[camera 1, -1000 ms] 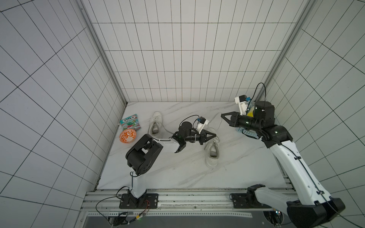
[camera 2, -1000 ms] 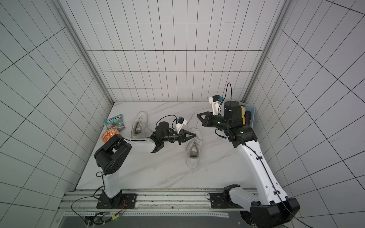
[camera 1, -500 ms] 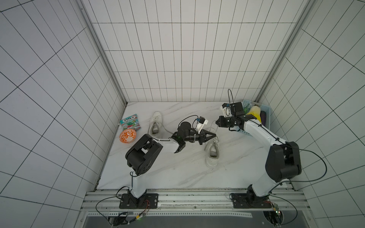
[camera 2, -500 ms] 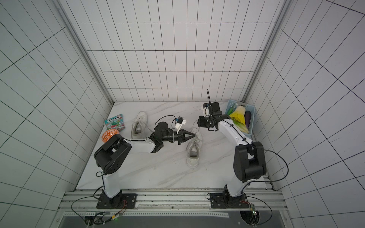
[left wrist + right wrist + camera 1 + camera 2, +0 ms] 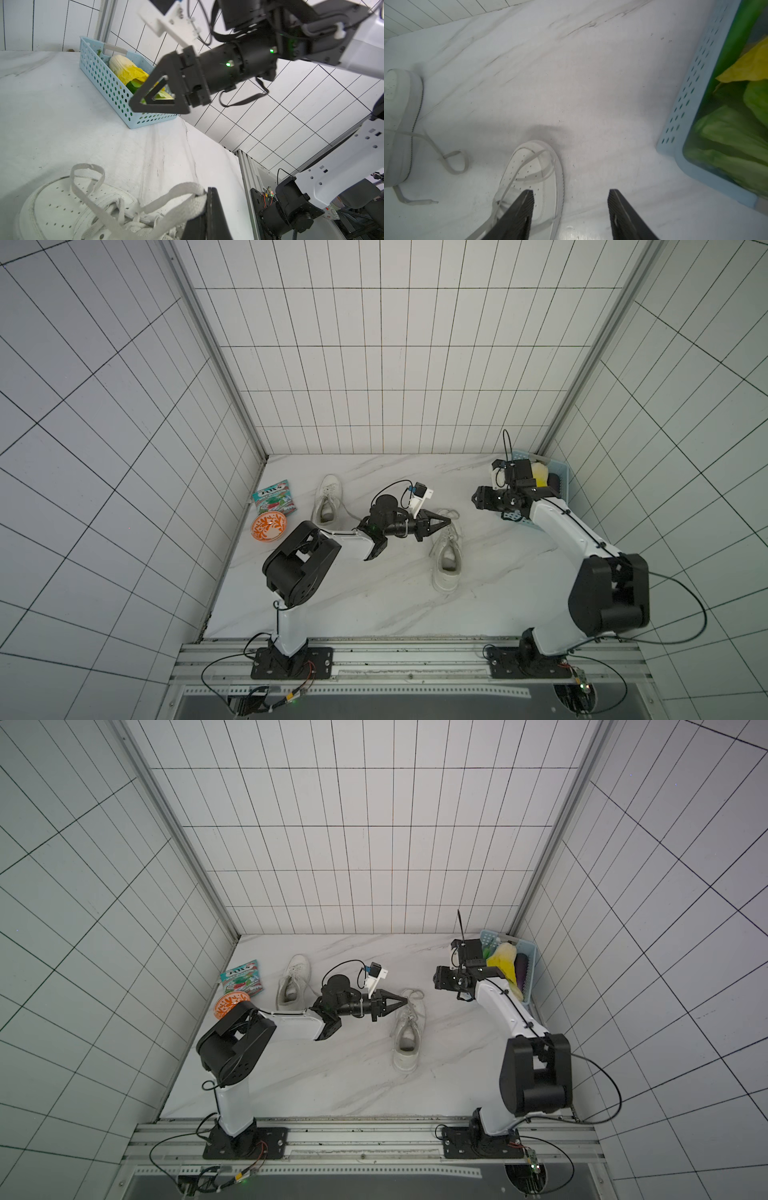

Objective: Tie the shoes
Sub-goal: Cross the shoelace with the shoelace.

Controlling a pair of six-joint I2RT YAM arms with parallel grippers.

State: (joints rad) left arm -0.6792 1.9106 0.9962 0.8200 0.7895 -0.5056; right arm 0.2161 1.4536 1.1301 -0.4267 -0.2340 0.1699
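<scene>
Mid-worktop, right of centre: white sneaker [image 5: 446, 560], toe toward the back edge, laces loose. Left jaws closed on one lace [image 5: 182, 192], raised over the toe. Right jaws open and empty, hovering between the sneaker and the blue basket [image 5: 108, 87]. Second sneaker [image 5: 328, 506] sits near the back-left corner, untied. Step, as judged: forming the bow. Next: right jaws should pinch the free loop [image 5: 87, 172] lying on the toe.
</scene>
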